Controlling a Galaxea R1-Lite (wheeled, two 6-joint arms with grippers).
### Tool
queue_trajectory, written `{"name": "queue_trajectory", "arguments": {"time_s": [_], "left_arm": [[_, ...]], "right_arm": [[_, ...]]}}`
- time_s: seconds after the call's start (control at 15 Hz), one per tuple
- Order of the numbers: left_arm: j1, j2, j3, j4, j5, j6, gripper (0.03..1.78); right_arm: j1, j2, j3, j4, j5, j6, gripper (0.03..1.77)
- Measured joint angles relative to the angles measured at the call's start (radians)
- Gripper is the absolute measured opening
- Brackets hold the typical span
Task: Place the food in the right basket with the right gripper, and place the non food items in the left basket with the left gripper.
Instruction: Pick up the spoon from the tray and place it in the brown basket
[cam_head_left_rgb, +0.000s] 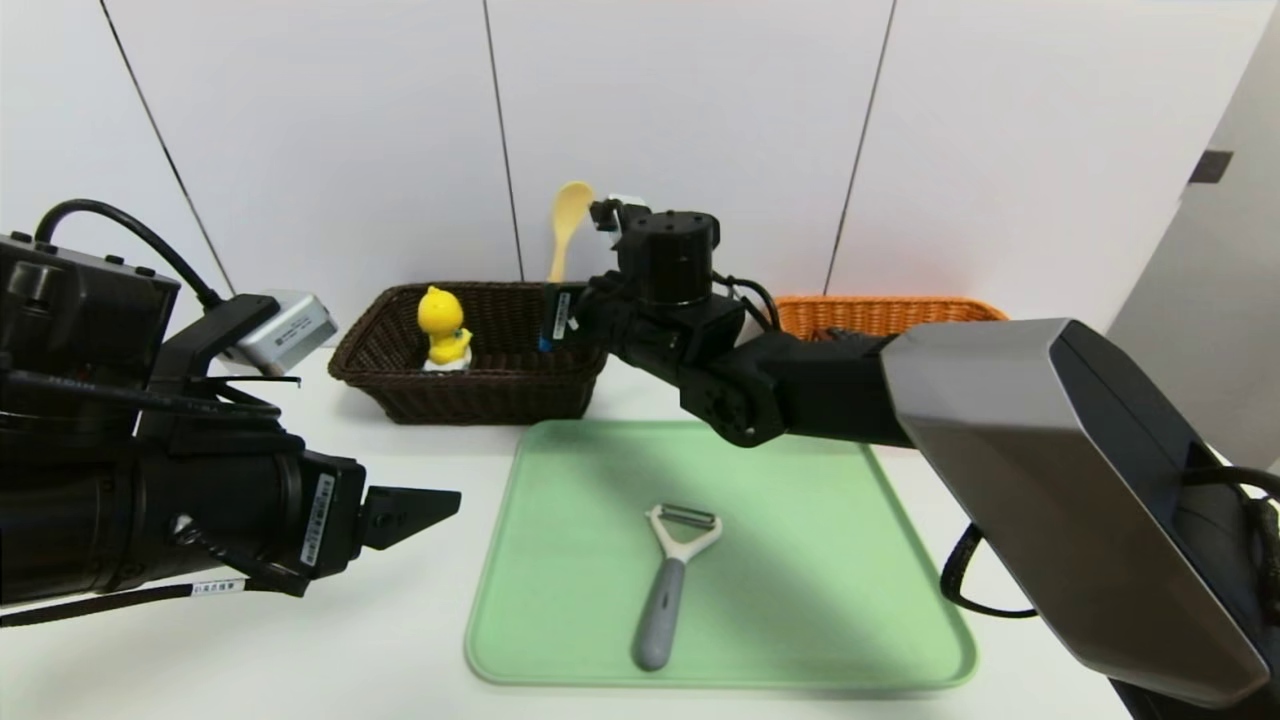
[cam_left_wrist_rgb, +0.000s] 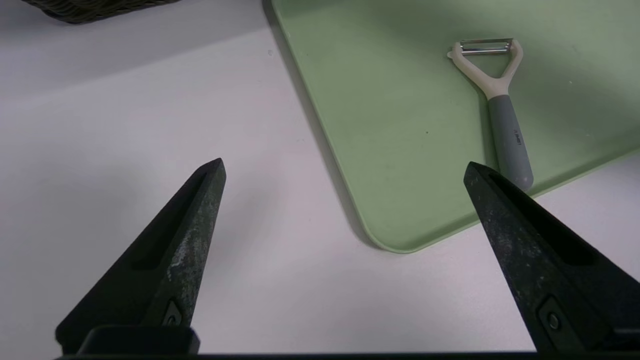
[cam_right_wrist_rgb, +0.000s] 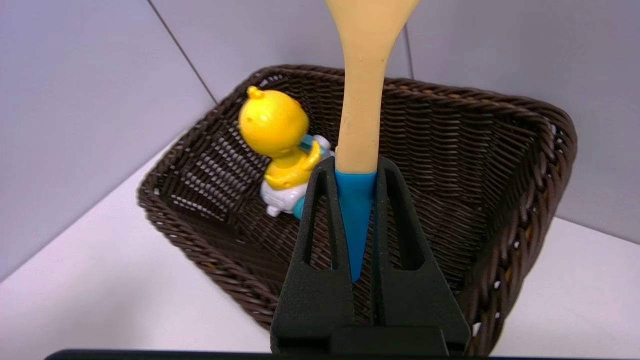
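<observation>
Two claws in play. Right claw (cam_right_wrist_rgb: 355, 175) clamped on blue handle of spoon (cam_right_wrist_rgb: 361, 100), over rim of left basket (cam_right_wrist_rgb: 500, 165) beside duck toy (cam_right_wrist_rgb: 280, 145). Spoon upright, long axis vertical, bowl up. Risk: tall spoon tips out over rim on release. Left claw (cam_left_wrist_rgb: 345, 170) spread wide, hovering over bench (cam_left_wrist_rgb: 150, 125); peeler (cam_head_left_rgb: 668, 575) on green tray (cam_head_left_rgb: 850, 560).
</observation>
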Motion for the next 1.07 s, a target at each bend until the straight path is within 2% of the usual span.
{"name": "queue_trajectory", "arguments": {"time_s": [0.13,0.33,0.53,0.67,0.87,1.07], "left_arm": [[0.0,0.0,0.009,0.0,-0.001,0.0,1.69],[0.0,0.0,0.013,0.0,-0.002,0.0,1.69],[-0.001,0.001,0.013,0.0,-0.002,0.0,1.69],[-0.01,0.001,0.013,0.0,-0.001,0.0,1.69],[-0.02,0.004,0.011,-0.002,-0.001,0.002,1.69],[-0.024,0.012,-0.018,-0.037,0.0,0.006,1.69]], "right_arm": [[-0.005,0.023,0.0,-0.047,-0.004,-0.012,0.15],[-0.014,0.039,0.0,-0.05,-0.004,-0.02,0.15],[-0.023,0.044,0.0,-0.053,-0.005,-0.023,0.62],[-0.023,0.044,0.0,-0.053,-0.005,-0.028,0.87],[-0.029,0.04,0.0,-0.054,-0.007,-0.03,1.14],[-0.03,-0.001,0.0,-0.048,-0.022,-0.03,1.32]]}}
